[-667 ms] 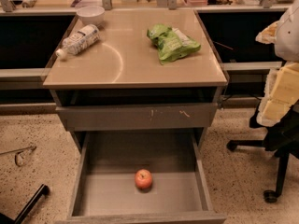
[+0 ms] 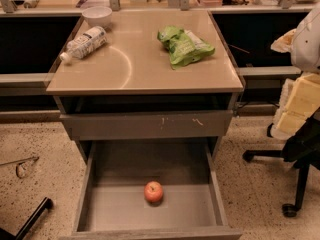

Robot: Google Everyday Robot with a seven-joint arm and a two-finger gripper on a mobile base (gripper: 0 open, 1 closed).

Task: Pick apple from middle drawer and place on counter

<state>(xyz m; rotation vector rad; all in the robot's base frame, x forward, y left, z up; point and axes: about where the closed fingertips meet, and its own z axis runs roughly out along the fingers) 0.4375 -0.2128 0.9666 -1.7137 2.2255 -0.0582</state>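
One apple [image 2: 154, 192] is seen on the flat bottom of the open middle drawer [image 2: 115, 206], nearer its front, touching no wall. On the counter [image 2: 140, 71] above, a bottle [image 2: 84, 43] on its side, a white bowl [image 2: 97, 15] and a green bag [image 2: 185, 46] are laid. The gripper [image 2: 300, 106] is held at the right edge, well apart from the apple; it is open.

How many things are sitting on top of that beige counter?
3: a white bowl at the back-left corner, a plastic bottle lying beside it, a green bag toward the back right. None looks hidden. The gripper is at the right edge, off the counter.
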